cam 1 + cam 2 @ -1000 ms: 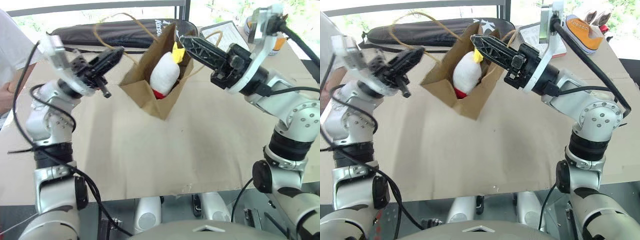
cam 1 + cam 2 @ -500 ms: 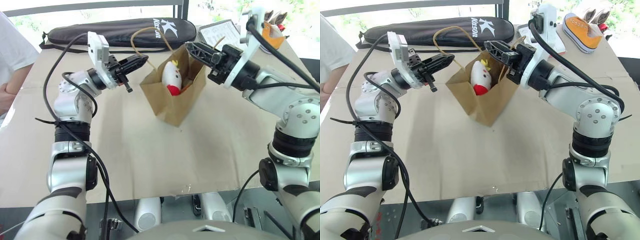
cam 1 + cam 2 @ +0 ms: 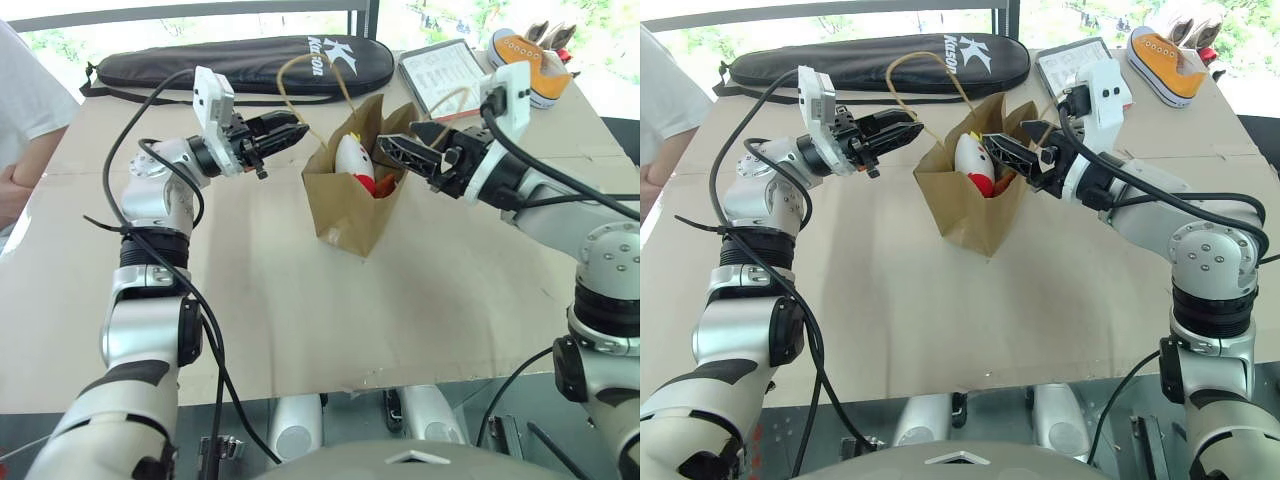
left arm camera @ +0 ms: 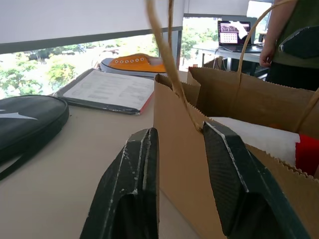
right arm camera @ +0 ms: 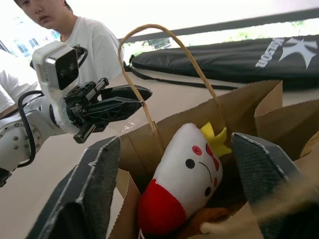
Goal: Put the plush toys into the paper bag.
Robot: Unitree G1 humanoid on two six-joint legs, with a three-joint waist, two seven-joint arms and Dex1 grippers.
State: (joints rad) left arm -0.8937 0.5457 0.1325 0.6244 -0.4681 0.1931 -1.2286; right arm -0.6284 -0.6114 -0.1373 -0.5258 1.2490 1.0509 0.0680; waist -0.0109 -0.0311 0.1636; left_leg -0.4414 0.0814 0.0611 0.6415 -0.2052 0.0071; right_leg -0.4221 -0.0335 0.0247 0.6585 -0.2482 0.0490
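Two toys: white rocket-shaped plush toy and brown plush, both inside my brown kraft paper bag, frame centre.
Left gripper: I see its fingers parted, just outside the bag's wall.
Right gripper: fingers spread wide, gripping nothing.

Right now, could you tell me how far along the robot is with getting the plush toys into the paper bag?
Done: the white plush toy sits inside the paper bag, with something brown beneath it, probably the second toy. In hand: nothing; the left gripper is just outside the bag's wall with jaws apart, and the right gripper is open at the mouth. Left: apparently only withdrawing.
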